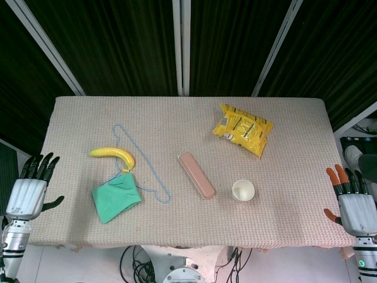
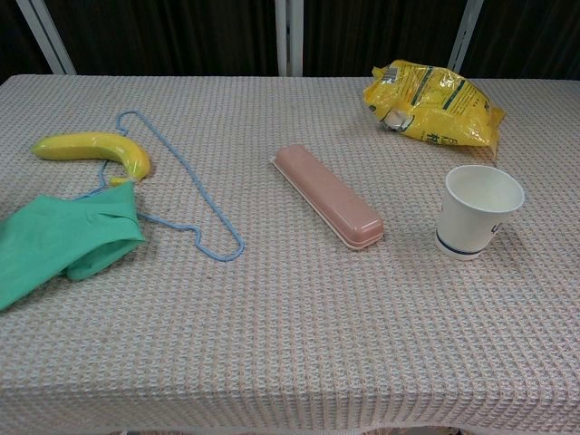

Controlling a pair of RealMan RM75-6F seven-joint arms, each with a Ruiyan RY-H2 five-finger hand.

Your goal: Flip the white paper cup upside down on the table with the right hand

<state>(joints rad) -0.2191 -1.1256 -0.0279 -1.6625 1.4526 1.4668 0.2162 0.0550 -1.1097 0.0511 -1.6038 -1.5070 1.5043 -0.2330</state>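
White paper cup (image 2: 478,210) stands upright, mouth up, on the table (image 1: 294,118) toward my right side, just right of the pink case (image 2: 328,194); the yellow snack bag (image 2: 433,102) lies beyond it; my right hand (image 1: 351,200) hovers off the table's right edge, fingers spread, holding nothing; my left hand (image 1: 32,187) likewise, off the left edge.

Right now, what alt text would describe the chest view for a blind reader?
A white paper cup stands upright on a woven tablecloth, right of a pink case. Behind it lies a yellow snack bag; far left, a banana, green cloth and blue hanger.
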